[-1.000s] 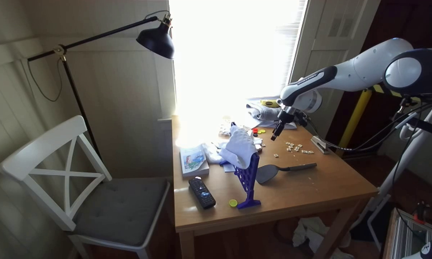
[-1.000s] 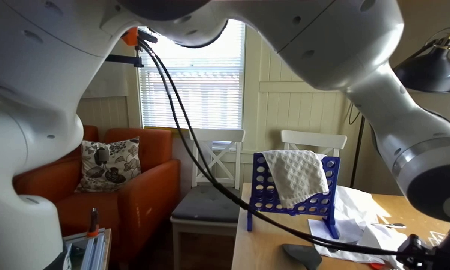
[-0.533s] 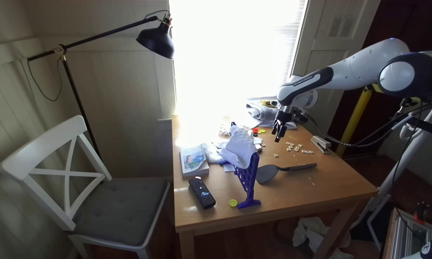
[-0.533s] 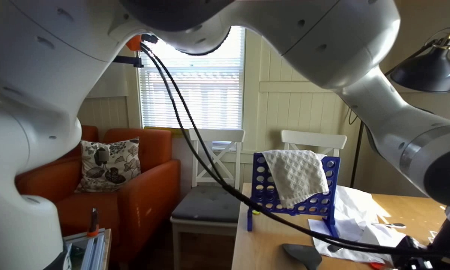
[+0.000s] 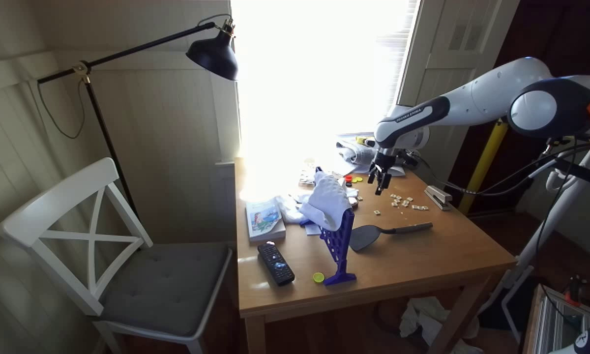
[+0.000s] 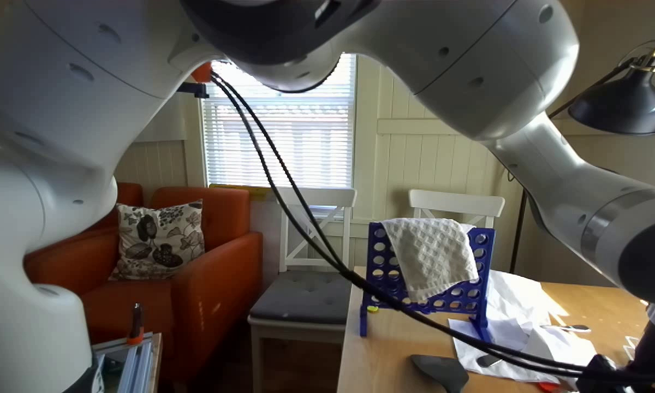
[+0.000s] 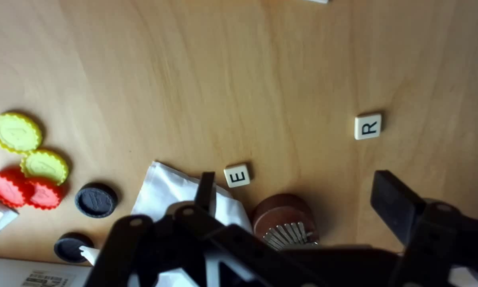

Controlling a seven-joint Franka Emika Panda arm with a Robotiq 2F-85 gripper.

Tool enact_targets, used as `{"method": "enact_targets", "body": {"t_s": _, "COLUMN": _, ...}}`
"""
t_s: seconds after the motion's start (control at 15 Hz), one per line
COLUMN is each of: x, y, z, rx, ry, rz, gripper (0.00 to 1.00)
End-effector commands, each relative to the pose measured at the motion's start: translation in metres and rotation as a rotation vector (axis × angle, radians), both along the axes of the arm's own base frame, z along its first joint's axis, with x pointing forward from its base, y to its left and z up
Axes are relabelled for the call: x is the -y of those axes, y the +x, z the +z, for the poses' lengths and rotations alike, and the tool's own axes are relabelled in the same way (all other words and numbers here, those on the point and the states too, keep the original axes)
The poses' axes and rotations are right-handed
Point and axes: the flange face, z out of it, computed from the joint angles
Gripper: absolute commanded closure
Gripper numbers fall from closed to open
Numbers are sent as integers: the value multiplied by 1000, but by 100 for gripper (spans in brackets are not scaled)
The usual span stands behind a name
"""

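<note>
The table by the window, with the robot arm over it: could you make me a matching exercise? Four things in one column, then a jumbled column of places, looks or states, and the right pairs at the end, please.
Things:
1. Gripper
2. White cloth
3. E tile
4. Spatula

Places, looks or states:
A. Near a round brown thing
B. Dark, with a long handle
C. Open, holding nothing
D. Draped over a blue frame

Right pairs: 1-C, 2-D, 3-A, 4-B

In an exterior view, on table [image 5: 398, 258]: towel [image 5: 328, 199] over grid [image 5: 344, 241], remote [image 5: 276, 264] left, spatula [image 5: 366, 237] right, letter tiles [image 5: 405, 202] behind spatula
</note>
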Motion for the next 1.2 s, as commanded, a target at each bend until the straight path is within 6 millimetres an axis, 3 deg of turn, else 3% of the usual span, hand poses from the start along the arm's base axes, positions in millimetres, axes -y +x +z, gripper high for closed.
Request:
{"method": "enact_targets", "body": {"t_s": 0.0, "x": 20, "y": 0, "z": 2, "rx": 5, "ry": -56, "rz": 166, "gripper": 0}}
{"method": "enact_targets", "body": {"t_s": 0.2, "x": 32, "y": -1, "z": 1, "rx": 13, "ry": -88, "rz": 198, "gripper": 0}}
{"method": "enact_targets", "body": {"t_s": 0.33, "x": 28, "y": 2, "z": -4, "rx": 6, "ry": -93, "rz": 228, "gripper": 0}}
{"method": "enact_targets", "body": {"t_s": 0.8, "x": -7, "y": 29, "z": -30, "rx": -29, "ry": -134, "rz": 235, "gripper": 0}}
{"method": "enact_targets", "body": {"t_s": 1.13, "x": -30, "y": 42, "z": -38, "rx": -62, "ry": -123, "rz": 173, "gripper": 0}}
